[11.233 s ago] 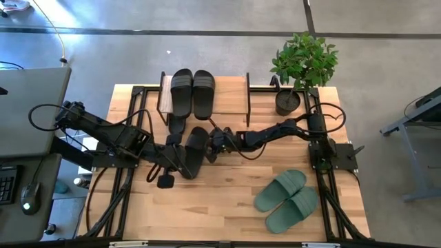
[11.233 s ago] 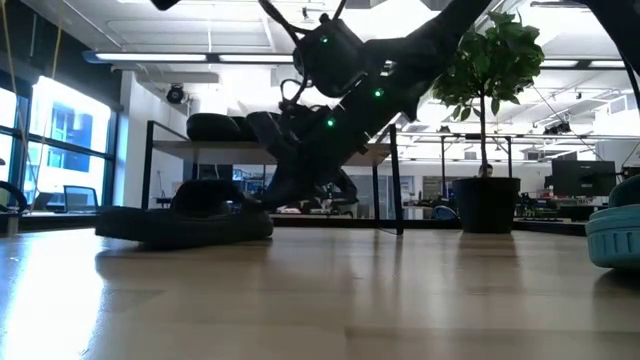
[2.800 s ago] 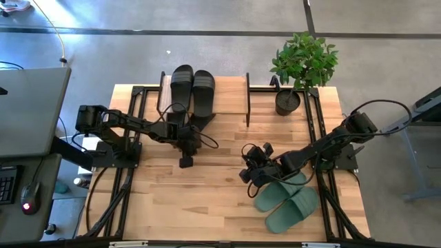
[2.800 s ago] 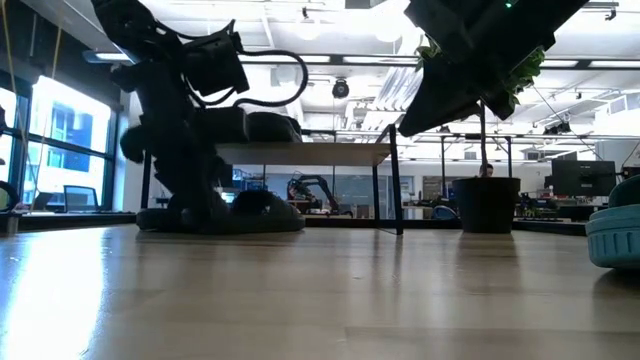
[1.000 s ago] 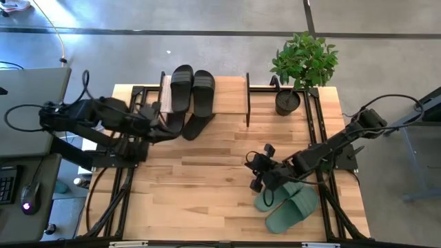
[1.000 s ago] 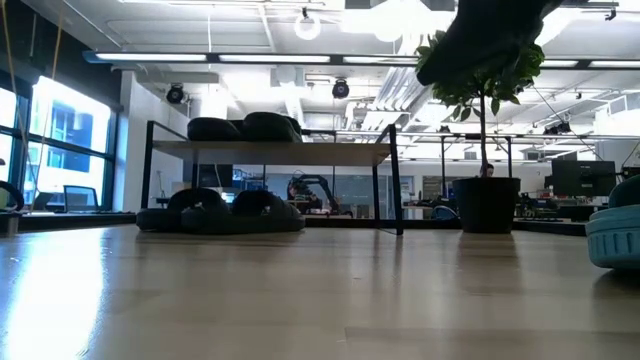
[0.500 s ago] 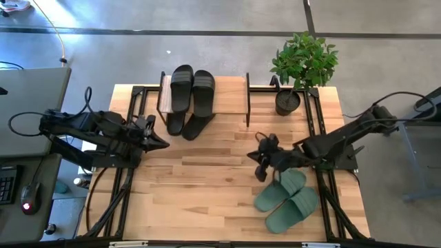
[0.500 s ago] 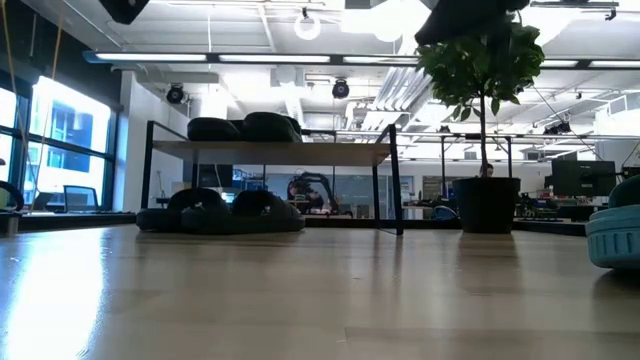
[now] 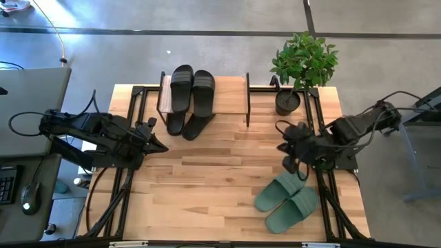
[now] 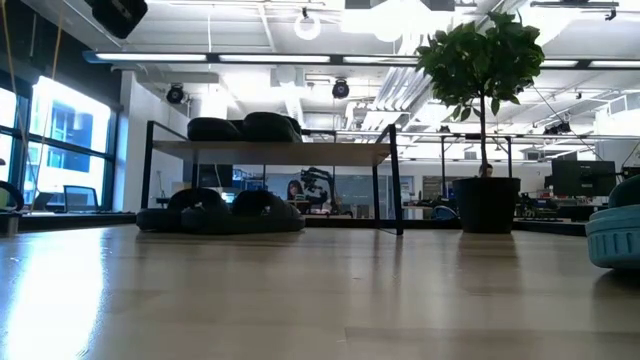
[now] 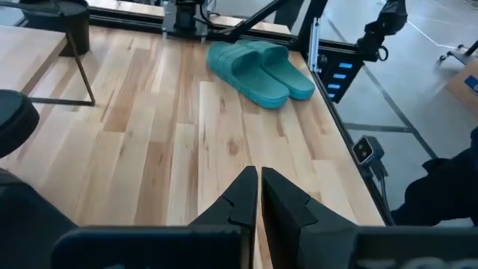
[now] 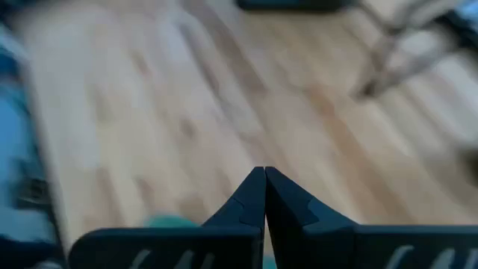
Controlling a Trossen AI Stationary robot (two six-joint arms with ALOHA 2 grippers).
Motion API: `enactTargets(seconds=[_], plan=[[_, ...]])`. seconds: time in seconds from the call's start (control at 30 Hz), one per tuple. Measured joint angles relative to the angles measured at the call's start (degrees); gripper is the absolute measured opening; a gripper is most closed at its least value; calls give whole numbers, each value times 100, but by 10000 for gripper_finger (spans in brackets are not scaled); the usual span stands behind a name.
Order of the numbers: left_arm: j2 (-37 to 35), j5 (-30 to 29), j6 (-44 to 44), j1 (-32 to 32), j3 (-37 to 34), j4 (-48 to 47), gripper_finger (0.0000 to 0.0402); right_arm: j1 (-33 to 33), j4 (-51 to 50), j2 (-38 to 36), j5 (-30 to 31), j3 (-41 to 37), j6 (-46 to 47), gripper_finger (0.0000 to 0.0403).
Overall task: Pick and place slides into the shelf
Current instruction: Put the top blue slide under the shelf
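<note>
The shelf (image 9: pixel 231 96) stands at the table's far edge. Two black slides (image 9: pixel 192 88) lie side by side on its plank. Two more black slides (image 9: pixel 186 126) lie on the table under it, their near ends sticking out. The green pair (image 9: pixel 286 200) lies on the table at the near right. My left gripper (image 9: pixel 164 147) hovers shut by the table's left edge, near of the shelf. My right gripper (image 9: pixel 288 164) hangs shut above the table by the right edge, far of the green pair. Both hold nothing.
A potted plant (image 9: pixel 302 65) stands at the table's far right corner, next to the shelf. Black frame rails (image 9: pixel 131 117) run along the left and right edges. Bare wood (image 9: pixel 220 172) spans the middle of the table between the arms.
My left gripper has drawn back from the black slides under the shelf toward the table's left and far side and has risen slightly. My right gripper has risen from beside the black slides and gone toward the right edge. Both are shut.
</note>
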Motion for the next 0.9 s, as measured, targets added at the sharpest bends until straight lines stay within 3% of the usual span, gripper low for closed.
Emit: enactTargets(seconds=[0.13,0.23,0.33,0.4,0.67,0.9], plan=[[6,0,0,0,0,-3,7,274,-2177,795,118,1263,917,0],[4,0,0,0,0,-5,6,440,-1779,1120,-40,1467,870,0],[6,0,0,0,0,-4,8,527,-2154,1561,-251,1607,1534,0],[6,0,0,0,0,-5,10,612,-2009,1756,-692,1382,1510,0],[4,0,-1,0,0,-7,8,1066,-2097,2557,-2215,967,3031,0],[6,0,-2,0,0,-11,8,1390,-2127,3113,-2438,927,3850,0]])
